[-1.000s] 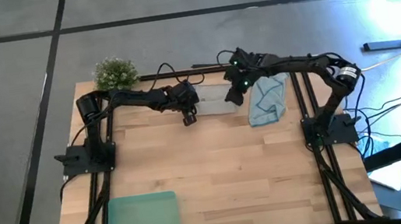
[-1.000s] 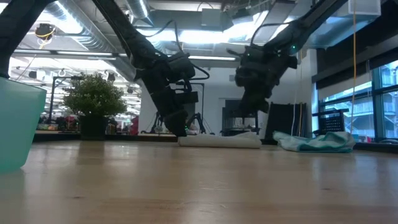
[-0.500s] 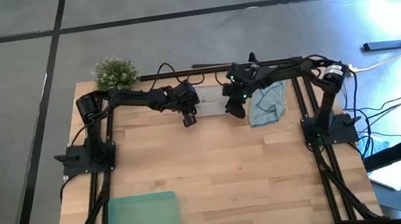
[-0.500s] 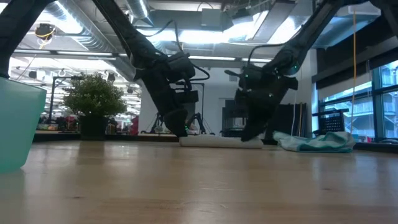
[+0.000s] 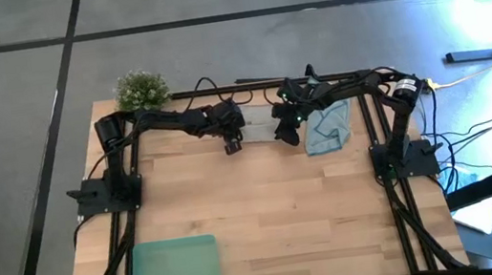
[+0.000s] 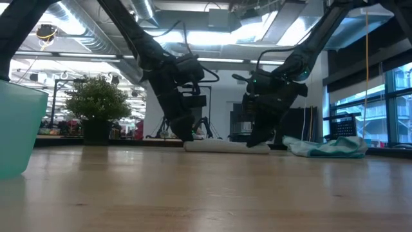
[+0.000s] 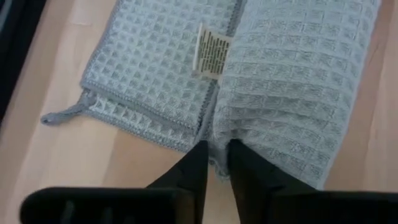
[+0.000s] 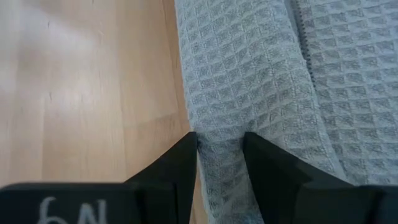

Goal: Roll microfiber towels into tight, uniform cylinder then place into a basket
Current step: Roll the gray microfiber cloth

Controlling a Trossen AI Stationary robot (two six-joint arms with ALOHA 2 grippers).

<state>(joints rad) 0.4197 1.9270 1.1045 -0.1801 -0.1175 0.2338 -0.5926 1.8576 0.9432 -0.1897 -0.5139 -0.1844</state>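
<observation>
The grey towel (image 5: 259,123) lies along the far edge of the table (image 5: 266,212), partly rolled, and serves as the landmark here. In the left wrist view its waffle weave shows a rolled fold beside a flatter layer, with a small white tag (image 7: 211,51) on the flat part and a hanging loop (image 7: 62,114) at one corner. The left gripper (image 5: 233,144) sits at the towel's left end, fingers nearly together with only a narrow gap, nipping the edge of the rolled fold. The right gripper (image 5: 285,129) is at the towel's right end, its fingers (image 8: 180,163) set a little apart and standing around a ridge of the grey cloth, not yet closed on it. Just to the right of the grey towel, the light blue towel (image 5: 328,123) lies crumpled in a loose heap. The mint-green basket (image 5: 174,272) stands well away from the grey towel, at the near left corner of the table. A small potted plant (image 5: 140,91) stands beyond the towel's left end, at the far left corner.
</observation>
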